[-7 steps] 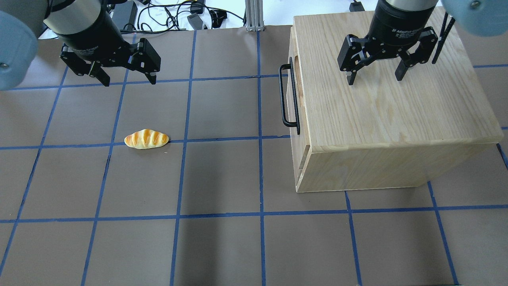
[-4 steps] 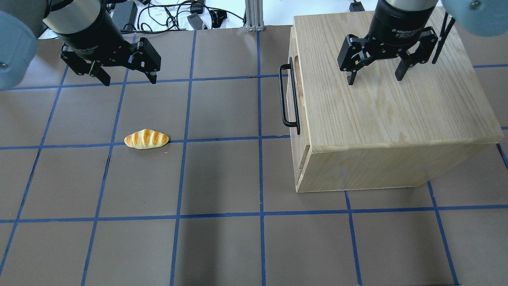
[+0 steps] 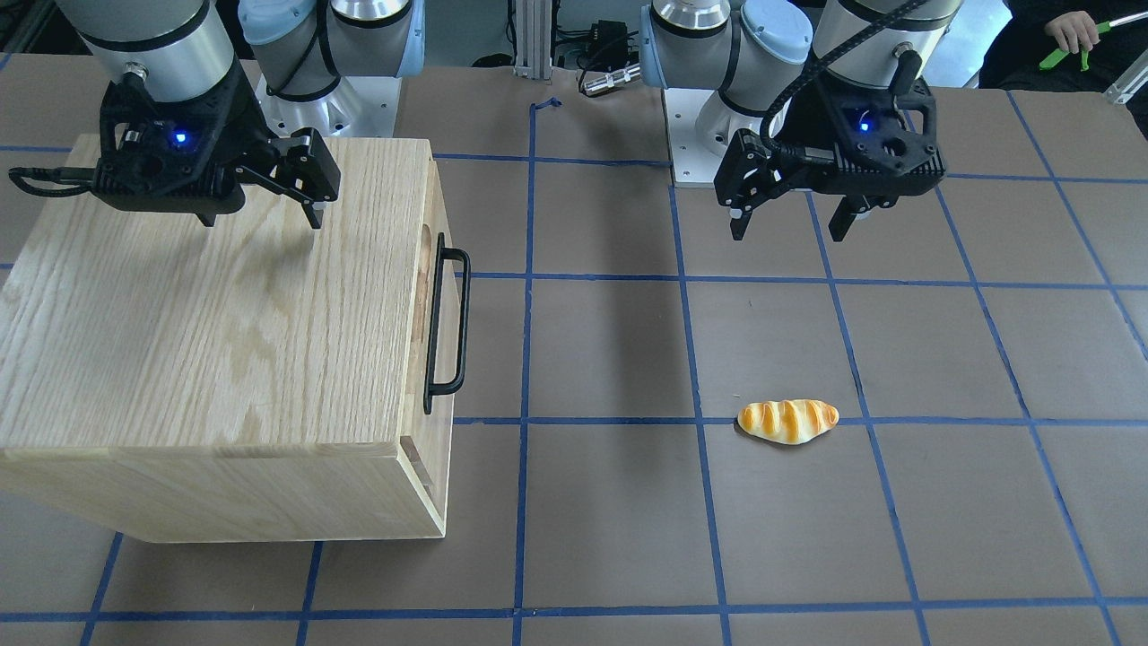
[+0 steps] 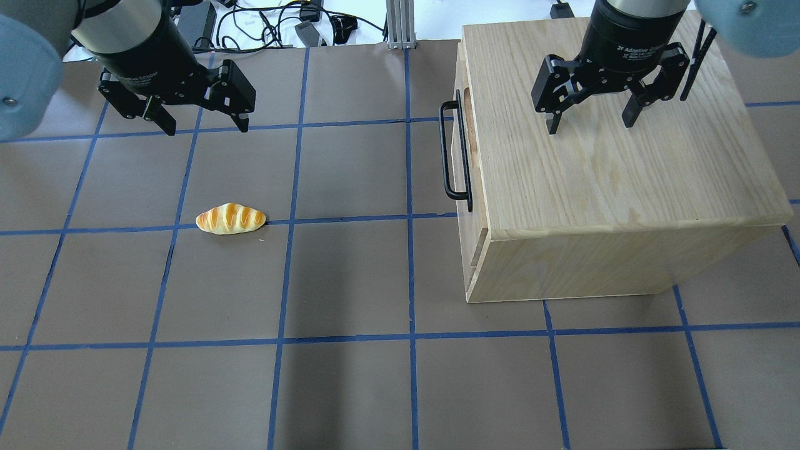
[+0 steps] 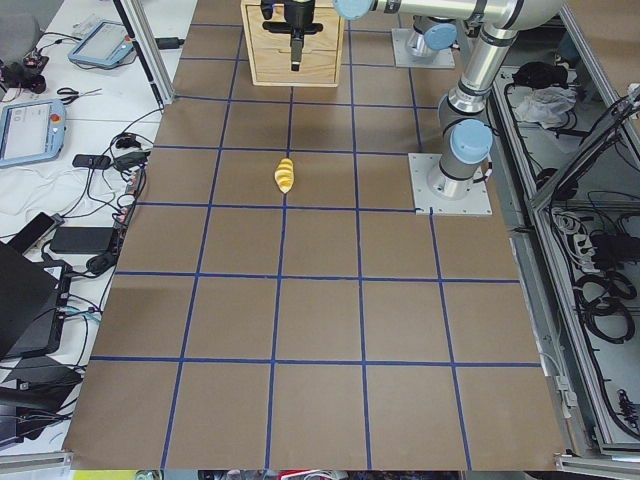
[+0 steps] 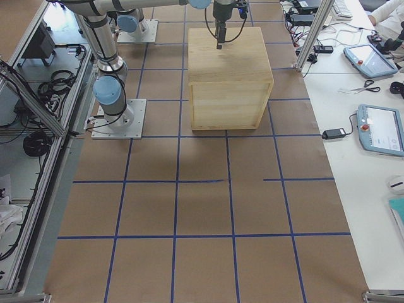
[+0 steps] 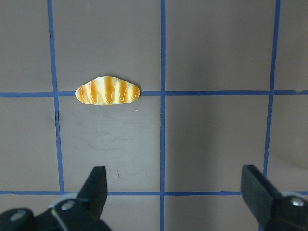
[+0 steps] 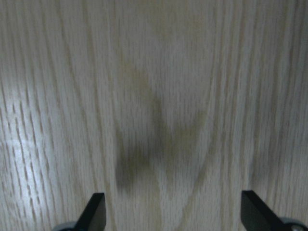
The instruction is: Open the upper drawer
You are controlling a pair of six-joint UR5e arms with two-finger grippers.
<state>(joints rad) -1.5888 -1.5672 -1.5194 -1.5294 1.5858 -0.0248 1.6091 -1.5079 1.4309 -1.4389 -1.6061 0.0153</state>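
Note:
The upper drawer [image 4: 464, 134] sits closed in the oak cabinet [image 4: 594, 175]. Only the thin edge of its front and its long black bar handle [image 4: 446, 150] show, facing the table's middle. The handle also shows in the front-facing view [image 3: 462, 323]. My right gripper [image 4: 589, 126] is open and empty, hovering over the cabinet's top; its wrist view shows only wood grain [image 8: 159, 96]. My left gripper [image 4: 205, 128] is open and empty above the bare table, well left of the handle. It also shows in the front-facing view [image 3: 789, 235].
A striped bread roll [image 4: 230, 219] lies on the brown table [image 4: 350, 281], left of the cabinet and in front of my left gripper; it also shows in the left wrist view [image 7: 108, 90]. Cables and boxes [image 4: 300, 25] lie past the table's far edge.
My left gripper has not moved. The right gripper, the drawer and the roll have not moved.

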